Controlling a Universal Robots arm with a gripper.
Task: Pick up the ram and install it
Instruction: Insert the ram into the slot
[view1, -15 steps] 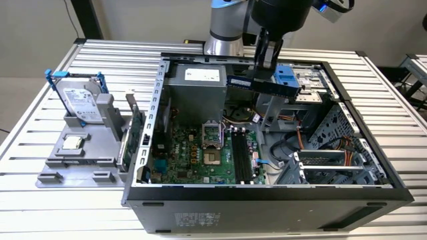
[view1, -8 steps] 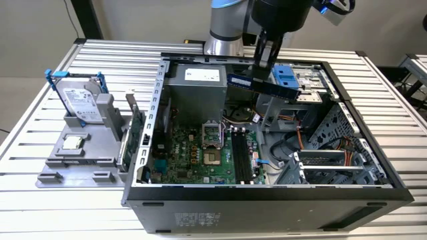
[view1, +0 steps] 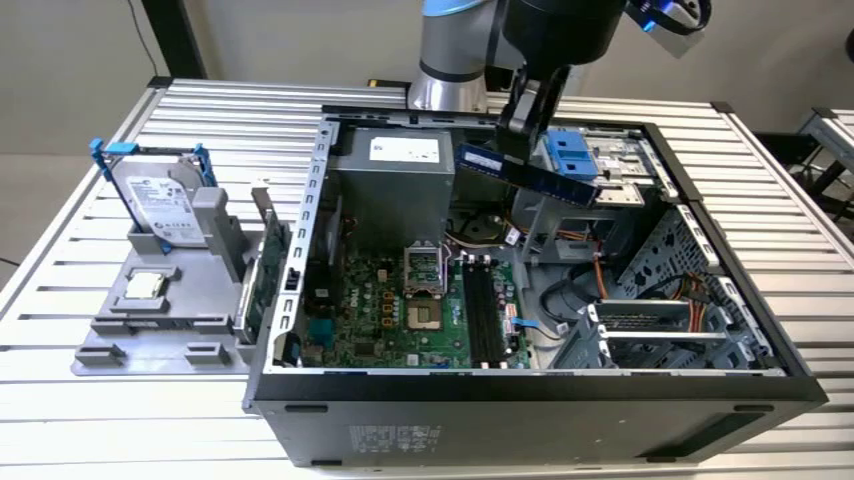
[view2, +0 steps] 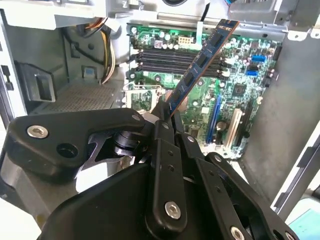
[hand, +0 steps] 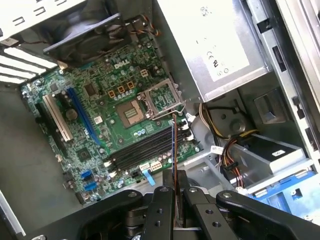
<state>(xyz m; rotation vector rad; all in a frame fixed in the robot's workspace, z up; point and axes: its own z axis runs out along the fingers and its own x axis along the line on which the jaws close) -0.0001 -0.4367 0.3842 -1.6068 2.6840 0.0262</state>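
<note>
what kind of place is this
Likely a robotics lab for PC assembly: open computer case on a slatted metal table, a hard drive in a parts fixture, the hand gripping the ram.

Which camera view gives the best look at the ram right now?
The second wrist view: the ram shows its broad face with chips, clamped near its middle in the gripper. The exterior view shows it tilted above the open case; the first wrist view shows it edge-on, a thin line.

The ram (view2: 200, 65) is blue with black chips, the motherboard (view1: 374, 300) green, the pincer (view2: 166, 114) black, the counter (view1: 80, 420) ribbed silver.
</note>
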